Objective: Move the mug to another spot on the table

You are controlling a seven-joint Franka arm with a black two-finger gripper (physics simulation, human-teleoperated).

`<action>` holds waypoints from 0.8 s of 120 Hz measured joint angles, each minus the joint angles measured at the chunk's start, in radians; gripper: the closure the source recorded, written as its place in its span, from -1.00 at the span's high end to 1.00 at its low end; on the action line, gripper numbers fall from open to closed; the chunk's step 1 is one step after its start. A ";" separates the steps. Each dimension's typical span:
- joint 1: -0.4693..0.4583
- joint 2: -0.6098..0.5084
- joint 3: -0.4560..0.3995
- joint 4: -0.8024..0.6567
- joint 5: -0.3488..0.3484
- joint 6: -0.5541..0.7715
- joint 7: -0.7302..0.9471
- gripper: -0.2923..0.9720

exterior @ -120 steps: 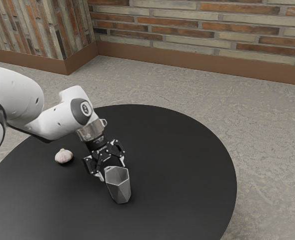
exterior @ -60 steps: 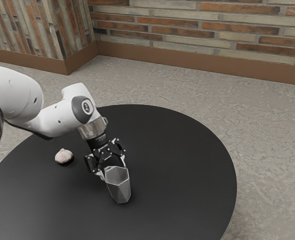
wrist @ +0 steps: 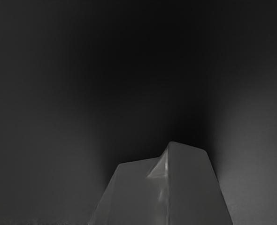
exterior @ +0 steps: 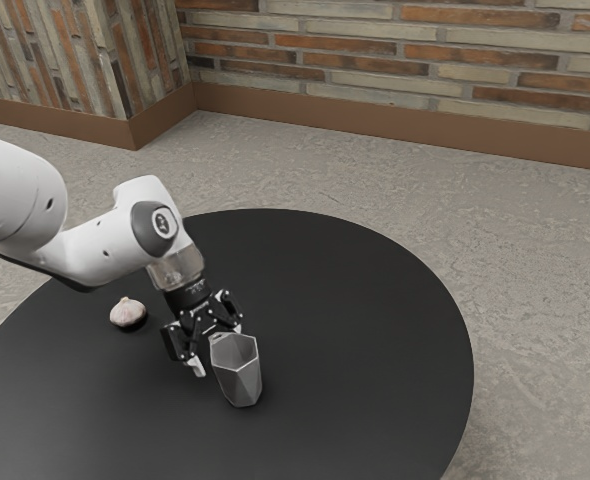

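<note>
One faceted grey mug (exterior: 237, 370) stands upright on the round black worktop (exterior: 365, 310), a bit toward the near edge and on the exterior view's left half. The black gripper (exterior: 205, 347) is right down at the mug's rim on the exterior view's left side, pretty much against it. Honestly I can't tell from here whether it's open or actually has hold of the mug.

In the wrist view, the mug's angular pale side (wrist: 176, 192) sits close under the hand, with dark worktop behind it. The white arm (exterior: 85, 245) reaches in from the exterior view's left. A small pale garlic bulb (exterior: 126, 312) lies near it on the worktop, apart from the mug. Speckled floor (exterior: 515, 260) and brick walls (exterior: 395, 50) surround it all.
</note>
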 joint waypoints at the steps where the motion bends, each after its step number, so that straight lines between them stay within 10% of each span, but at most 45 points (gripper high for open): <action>1: 0.000 0.000 0.000 0.000 0.000 0.000 -0.002 0.54; 21: 0.000 -0.001 0.000 0.004 0.003 0.014 -0.029 0.52; 54: 0.000 -0.006 0.002 0.004 0.008 0.029 -0.060 -0.37; 96: -0.004 -0.079 0.005 0.012 0.095 0.034 -0.081 -0.56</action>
